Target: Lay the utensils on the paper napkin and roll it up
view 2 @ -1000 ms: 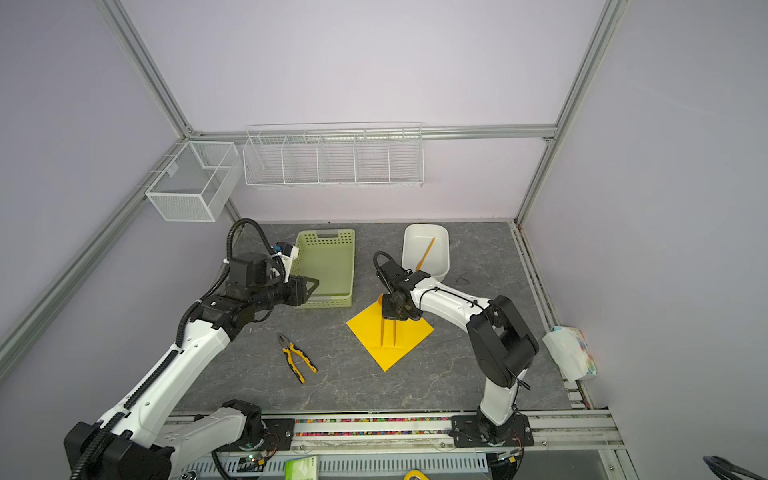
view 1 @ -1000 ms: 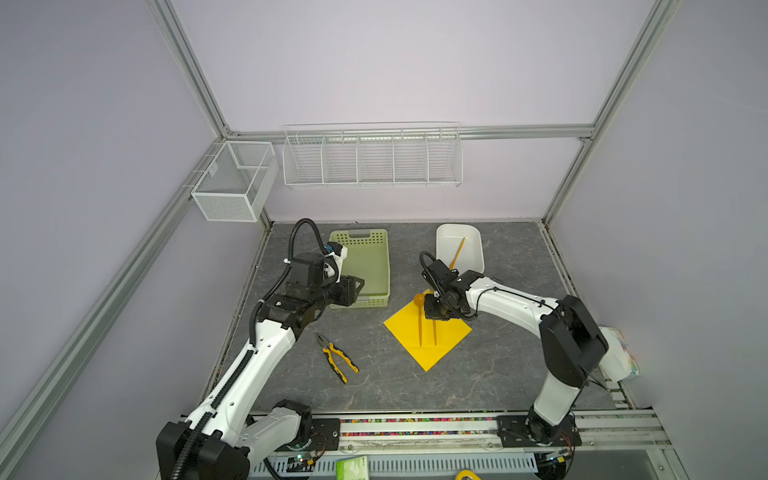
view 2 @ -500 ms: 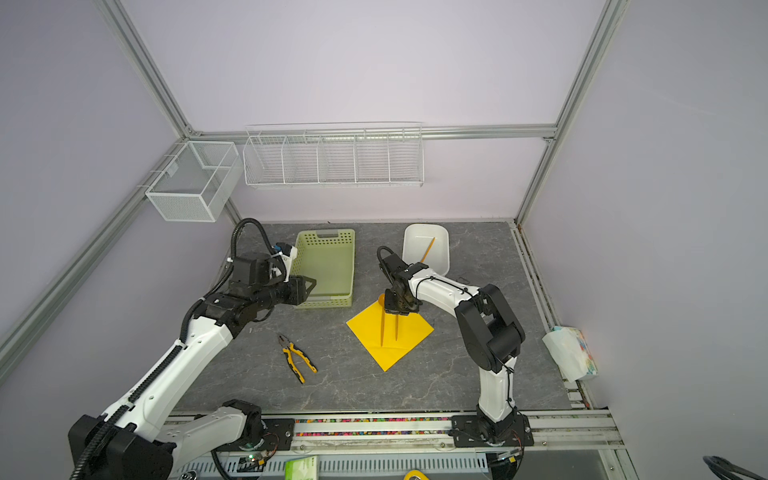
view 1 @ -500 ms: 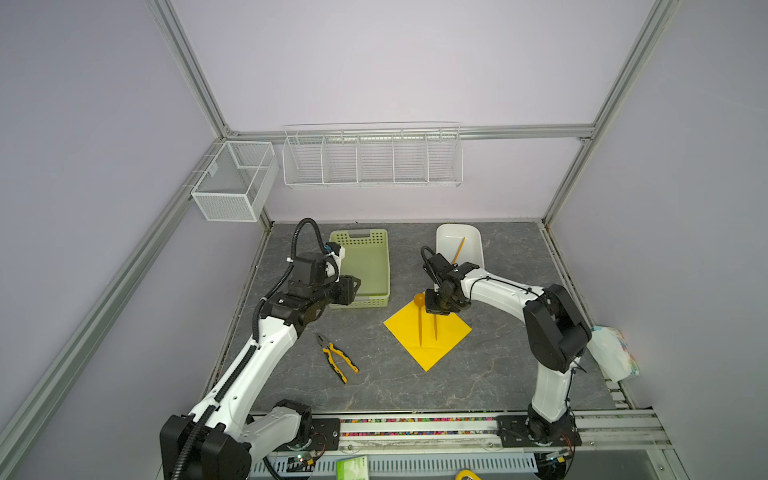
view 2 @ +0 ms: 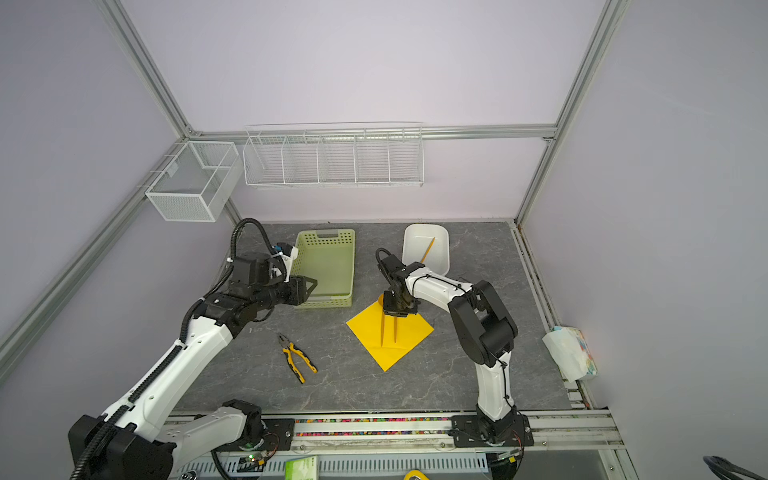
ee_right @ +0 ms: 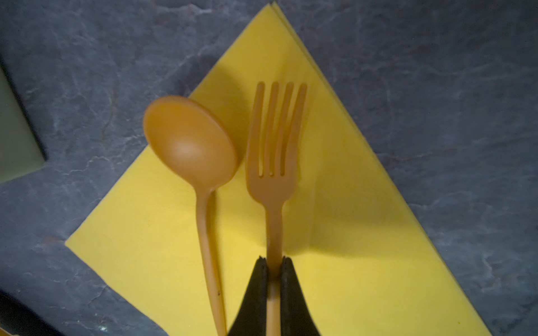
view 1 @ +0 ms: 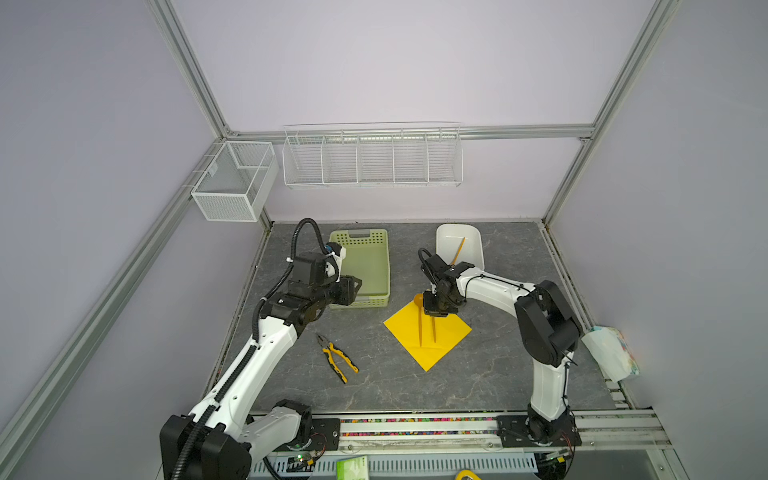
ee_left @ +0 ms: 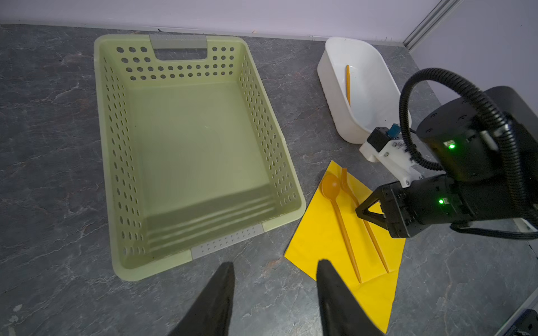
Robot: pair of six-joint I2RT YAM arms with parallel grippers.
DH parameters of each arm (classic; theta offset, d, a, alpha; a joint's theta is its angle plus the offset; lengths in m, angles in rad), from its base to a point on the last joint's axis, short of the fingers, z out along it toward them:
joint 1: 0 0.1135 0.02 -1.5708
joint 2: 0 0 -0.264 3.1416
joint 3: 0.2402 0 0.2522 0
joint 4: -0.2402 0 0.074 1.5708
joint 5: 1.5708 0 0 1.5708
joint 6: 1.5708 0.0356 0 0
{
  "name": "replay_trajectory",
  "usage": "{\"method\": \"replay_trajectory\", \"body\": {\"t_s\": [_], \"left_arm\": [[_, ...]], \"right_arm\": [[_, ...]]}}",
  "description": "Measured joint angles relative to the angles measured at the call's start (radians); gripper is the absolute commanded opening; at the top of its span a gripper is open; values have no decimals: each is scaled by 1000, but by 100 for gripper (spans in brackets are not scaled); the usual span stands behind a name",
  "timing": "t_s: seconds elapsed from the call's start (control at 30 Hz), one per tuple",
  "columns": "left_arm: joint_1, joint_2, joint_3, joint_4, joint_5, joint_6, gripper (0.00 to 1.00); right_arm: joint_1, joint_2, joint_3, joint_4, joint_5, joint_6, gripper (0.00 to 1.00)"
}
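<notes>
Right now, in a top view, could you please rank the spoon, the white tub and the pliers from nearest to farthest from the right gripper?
1. The spoon, on the napkin, just left of the right gripper, which grips the fork.
2. The white tub, behind the gripper, toward the back wall.
3. The pliers, front left, beyond the napkin.

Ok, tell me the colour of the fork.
The fork is orange, plain; it shows best in the right wrist view.
</notes>
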State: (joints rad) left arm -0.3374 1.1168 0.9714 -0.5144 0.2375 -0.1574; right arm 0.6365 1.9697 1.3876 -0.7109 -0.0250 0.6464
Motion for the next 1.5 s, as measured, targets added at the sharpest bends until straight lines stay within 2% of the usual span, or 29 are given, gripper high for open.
{"method": "replay_trajectory", "body": {"t_s": [0.27, 1.1, 1.5], "left_arm": [[2, -1, 0, 0, 7, 0, 47], [2, -4, -1, 0, 14, 0, 48], [2, -5, -1, 0, 18, 0, 48]], "right_arm": [[0, 11, 3, 0, -6, -3, 7], [0, 12, 4, 1, -29, -11, 18], [0, 12, 4, 1, -37, -15, 18]]}}
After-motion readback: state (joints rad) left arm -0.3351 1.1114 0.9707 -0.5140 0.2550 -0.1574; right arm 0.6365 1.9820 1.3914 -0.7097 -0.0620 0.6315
